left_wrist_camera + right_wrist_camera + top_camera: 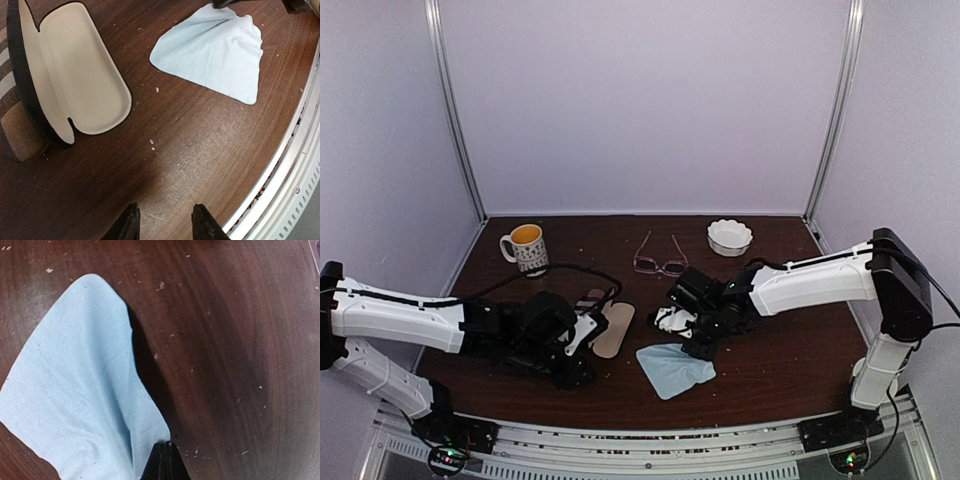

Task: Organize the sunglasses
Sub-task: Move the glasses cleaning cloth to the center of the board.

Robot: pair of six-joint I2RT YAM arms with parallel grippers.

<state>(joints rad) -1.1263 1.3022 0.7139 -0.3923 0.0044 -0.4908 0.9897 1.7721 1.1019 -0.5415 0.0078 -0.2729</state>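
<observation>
The pink-framed sunglasses [660, 262] are lying with arms unfolded near the far edge of the bench [790, 350] (roughly at its middle), close beside the right arm. The right fingers [162, 467] are pinching together on a corner of the blue cloth [75, 390] toward the near edge. The left fingers [129, 225] are hovering apart over bare wood beside the opened tan striped case [75, 75].
</observation>
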